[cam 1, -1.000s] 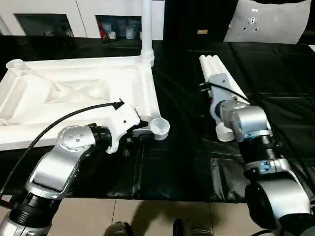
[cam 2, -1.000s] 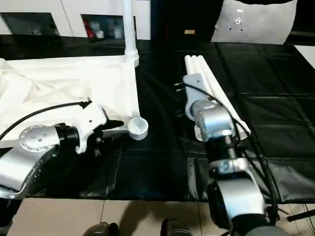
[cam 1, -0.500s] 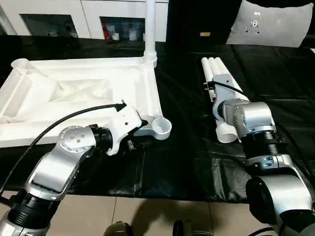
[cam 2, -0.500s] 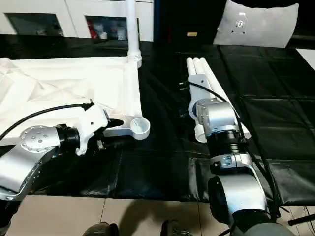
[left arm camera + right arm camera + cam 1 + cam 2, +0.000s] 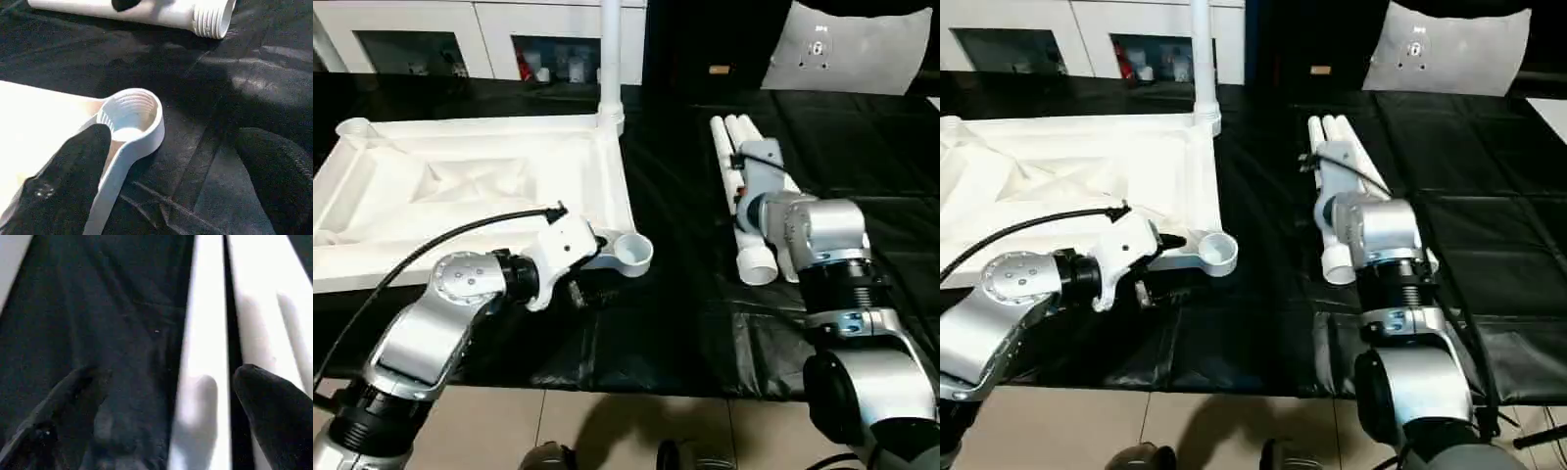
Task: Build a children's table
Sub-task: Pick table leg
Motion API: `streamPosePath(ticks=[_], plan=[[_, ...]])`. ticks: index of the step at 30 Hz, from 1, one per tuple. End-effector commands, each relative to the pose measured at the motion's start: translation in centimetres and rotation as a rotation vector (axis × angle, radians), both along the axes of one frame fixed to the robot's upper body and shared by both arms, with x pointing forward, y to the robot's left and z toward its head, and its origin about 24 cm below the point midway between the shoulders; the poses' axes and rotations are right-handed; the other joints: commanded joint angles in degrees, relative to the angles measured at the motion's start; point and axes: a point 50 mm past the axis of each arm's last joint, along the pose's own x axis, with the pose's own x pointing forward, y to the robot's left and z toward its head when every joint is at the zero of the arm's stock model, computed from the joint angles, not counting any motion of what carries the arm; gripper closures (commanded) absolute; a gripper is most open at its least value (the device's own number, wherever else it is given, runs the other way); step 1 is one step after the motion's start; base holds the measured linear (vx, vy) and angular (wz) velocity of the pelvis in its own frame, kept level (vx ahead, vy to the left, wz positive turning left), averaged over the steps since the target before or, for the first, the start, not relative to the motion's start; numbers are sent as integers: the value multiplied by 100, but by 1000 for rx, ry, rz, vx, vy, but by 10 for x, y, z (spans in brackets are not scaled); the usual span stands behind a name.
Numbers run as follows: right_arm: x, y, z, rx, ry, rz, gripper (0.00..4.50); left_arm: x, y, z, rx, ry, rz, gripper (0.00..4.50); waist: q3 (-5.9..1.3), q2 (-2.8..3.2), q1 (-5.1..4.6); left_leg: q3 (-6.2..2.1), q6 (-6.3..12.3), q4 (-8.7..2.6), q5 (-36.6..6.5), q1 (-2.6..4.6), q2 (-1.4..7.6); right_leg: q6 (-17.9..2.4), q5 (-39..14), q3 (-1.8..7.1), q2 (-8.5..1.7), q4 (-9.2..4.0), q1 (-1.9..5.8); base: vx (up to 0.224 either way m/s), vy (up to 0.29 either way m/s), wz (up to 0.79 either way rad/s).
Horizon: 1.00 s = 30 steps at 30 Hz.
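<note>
The left gripper has opened up. A second ago its black fingers were closer together at the round corner socket of the table top. Now they stand wide apart, one finger on the socket's arm and the other out over the black cover.

The right gripper has moved farther along the loose white legs, away from their open ends. Its wrist now tips down more over them.
</note>
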Motion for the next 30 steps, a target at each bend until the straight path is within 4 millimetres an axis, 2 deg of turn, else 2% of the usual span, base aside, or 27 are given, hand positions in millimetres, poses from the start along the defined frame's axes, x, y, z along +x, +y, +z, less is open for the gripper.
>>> streamPosePath(ticks=[1, 2, 5, 11, 13, 15, 16, 22, 30], plan=[[-3, -5, -3, -13, 24, -21, 0, -1, -2, 3, 3, -5, -19, 4, -513, 21, 10, -44, -60, -339, -454, 26, 198, -1164, -698, 309, -388, -380, 394, 0, 0, 0], [-3, -5, -3, -13, 25, -21, 0, -1, -2, 3, 3, -5, -19, 4, -509, 33, 11, -46, -65, -340, -470, 30, 200, -1167, -721, 308, -388, -382, 388, 0, 0, 0], [-8, -5, -18, -16, 107, -5, 0, -1, -3, 3, 3, -4, -23, 4, -504, 18, 2, -47, -72, -341, -530, 27, 198, -1156, -790, 307, -387, -393, 397, 0, 0, 0], [-12, -5, -32, 12, 169, -14, 0, 0, -3, 4, 2, -1, -24, 4, -514, 14, 7, -49, -49, -334, -425, 20, 200, -1209, -673, 306, -392, -374, 402, 0, 0, 0], [-12, -5, -34, 29, 184, -16, 27, 0, -3, 4, 3, -1, -25, 0, -506, 8, 4, -46, -35, -334, -463, 24, 203, -1199, -725, 307, -396, -383, 399, 0, 0, 0], [-13, -5, -35, 44, 199, -9, 27, 0, -3, 4, 3, 0, -25, 0, -507, 2, 6, -44, -31, -334, -446, 25, 205, -1188, -734, 307, -395, -380, 399, 0, 0, 0], [-13, -5, -35, 51, 204, -8, 47, 0, -3, 4, 4, 0, -26, 0, -507, 5, 7, -46, -21, -333, -438, 25, 204, -1190, -730, 305, -394, -380, 398, 0, 0, 0], [-14, -3, -37, 71, 248, 39, 93, 0, -4, 5, 7, 6, -38, 0, -511, 2, 3, -46, -12, -330, -482, 28, 208, -1204, -846, 302, -399, -388, 399, 0, 0, 0], [-16, -2, -44, 102, 291, 60, 159, 2, -8, 5, 0, 11, -51, 0, -522, 22, 6, -48, -25, -322, -479, 31, 210, -1252, -807, 298, -403, -386, 403, 0, 0, 0]])
